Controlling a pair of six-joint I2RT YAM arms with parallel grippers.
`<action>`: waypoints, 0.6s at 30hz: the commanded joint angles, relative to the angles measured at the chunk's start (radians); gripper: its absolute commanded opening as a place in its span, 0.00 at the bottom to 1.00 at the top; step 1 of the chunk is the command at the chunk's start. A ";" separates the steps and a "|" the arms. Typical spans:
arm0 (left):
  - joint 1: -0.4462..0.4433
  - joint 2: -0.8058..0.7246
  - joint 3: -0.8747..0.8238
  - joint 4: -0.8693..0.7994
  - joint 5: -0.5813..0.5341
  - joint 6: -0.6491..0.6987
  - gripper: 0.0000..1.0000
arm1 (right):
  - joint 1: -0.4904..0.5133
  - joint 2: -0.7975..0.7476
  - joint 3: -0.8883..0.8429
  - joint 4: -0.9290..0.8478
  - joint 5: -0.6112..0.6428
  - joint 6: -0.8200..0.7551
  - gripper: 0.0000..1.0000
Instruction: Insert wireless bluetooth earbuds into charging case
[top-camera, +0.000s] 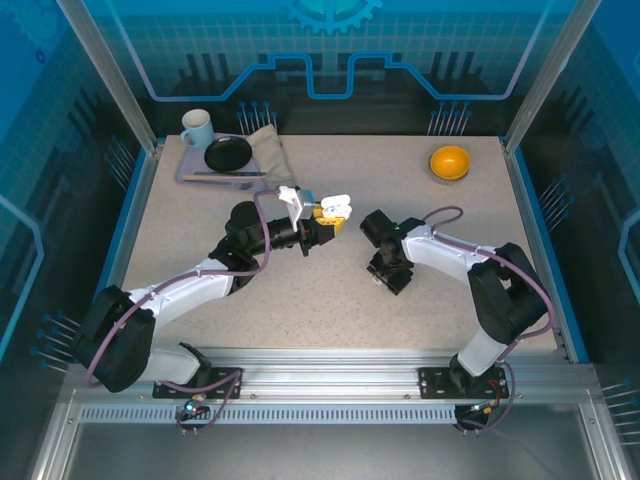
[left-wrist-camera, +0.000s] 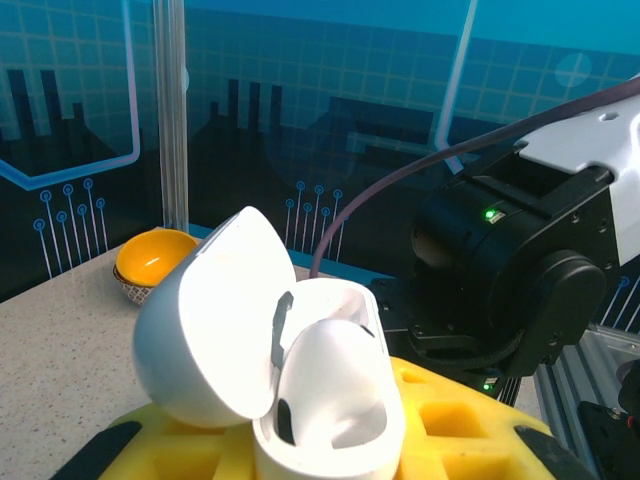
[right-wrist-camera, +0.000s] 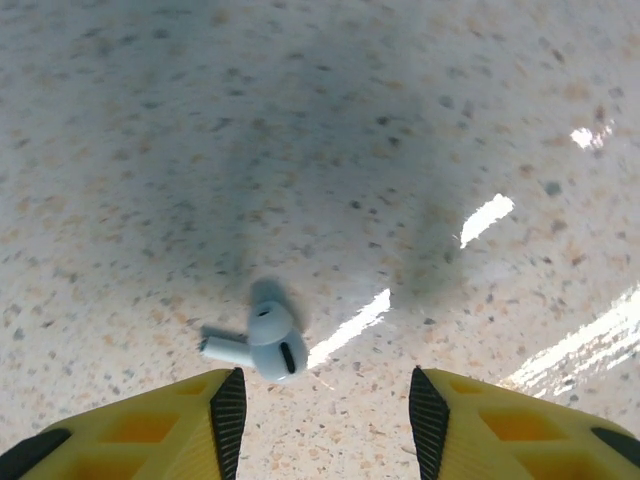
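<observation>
A white charging case (left-wrist-camera: 335, 400) with its lid (left-wrist-camera: 205, 320) swung open is clamped between the yellow fingers of my left gripper (left-wrist-camera: 330, 455). That case (top-camera: 337, 207) hangs above the middle of the table at the tip of the left gripper (top-camera: 325, 218). A rounded white shape fills the case's well; I cannot tell whether it is a bud. One white earbud (right-wrist-camera: 268, 345) lies on the speckled table, stem pointing left. My right gripper (right-wrist-camera: 328, 418) hovers open just above it, and the bud sits close to the left fingertip (right-wrist-camera: 228, 412). In the top view the right gripper (top-camera: 386, 274) points down at the table.
An orange bowl (top-camera: 450, 161) stands at the back right. A tray (top-camera: 192, 172) at the back left carries a mug (top-camera: 197, 127), a black plate (top-camera: 228, 153) and a folded cloth (top-camera: 268, 150). The right arm's wrist (left-wrist-camera: 500, 270) is to the right of the case.
</observation>
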 joint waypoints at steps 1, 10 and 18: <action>0.009 -0.023 -0.001 0.036 -0.003 -0.007 0.00 | 0.010 -0.011 -0.031 0.005 -0.024 0.203 0.49; 0.009 -0.022 -0.002 0.042 -0.004 -0.006 0.00 | 0.023 0.075 0.087 -0.019 -0.018 0.153 0.48; 0.008 -0.029 -0.005 0.042 -0.013 -0.002 0.00 | 0.021 0.063 0.137 -0.058 0.064 0.015 0.50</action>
